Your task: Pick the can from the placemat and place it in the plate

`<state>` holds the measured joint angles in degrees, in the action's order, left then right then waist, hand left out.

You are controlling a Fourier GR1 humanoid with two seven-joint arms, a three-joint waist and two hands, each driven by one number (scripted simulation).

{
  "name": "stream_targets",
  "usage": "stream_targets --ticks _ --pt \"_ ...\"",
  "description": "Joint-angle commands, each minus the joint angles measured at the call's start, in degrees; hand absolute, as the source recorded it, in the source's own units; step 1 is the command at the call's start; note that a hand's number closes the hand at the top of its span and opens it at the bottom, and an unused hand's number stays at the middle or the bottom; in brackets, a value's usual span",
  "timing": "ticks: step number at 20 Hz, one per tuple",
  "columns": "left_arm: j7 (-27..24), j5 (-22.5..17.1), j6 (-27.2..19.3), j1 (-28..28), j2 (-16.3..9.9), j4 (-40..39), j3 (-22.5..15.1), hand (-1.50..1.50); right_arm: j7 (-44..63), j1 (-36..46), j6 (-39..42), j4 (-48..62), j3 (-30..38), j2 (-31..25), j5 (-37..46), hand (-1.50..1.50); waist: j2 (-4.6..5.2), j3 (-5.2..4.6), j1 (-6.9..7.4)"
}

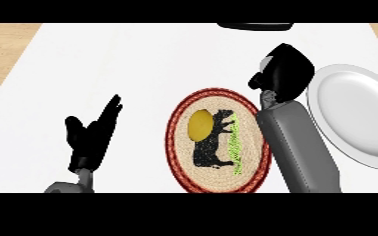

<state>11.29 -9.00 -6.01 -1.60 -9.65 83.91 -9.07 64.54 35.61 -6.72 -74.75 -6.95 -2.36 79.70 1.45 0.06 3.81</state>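
On the white tabletop [148, 55], the yellow can [200, 124] stands on the round placemat [218, 140]; the right hand [284, 72], grip hidden, hovers between it and the plate [347, 110]; the left hand [92, 135] rests open.

I saw the white counter top [148, 60] carrying a round woven red-rimmed placemat [255, 167] and a white round plate [347, 105] beside it.
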Motion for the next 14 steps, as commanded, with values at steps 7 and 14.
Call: stream_targets --ticks 7,14 --pt "0.33 -0.45 0.95 1.06 0.97 -2.50 -0.77 0.00 18.37 10.20 -15.38 5.21 11.29 1.59 21.99 1.50 0.14 -0.16 -0.05" --pt "1.65 -0.76 0.80 0.54 -0.04 -0.76 0.39 0.00 16.06 5.57 -28.86 2.94 19.49 2.32 28.46 1.50 -0.15 0.10 -1.28"
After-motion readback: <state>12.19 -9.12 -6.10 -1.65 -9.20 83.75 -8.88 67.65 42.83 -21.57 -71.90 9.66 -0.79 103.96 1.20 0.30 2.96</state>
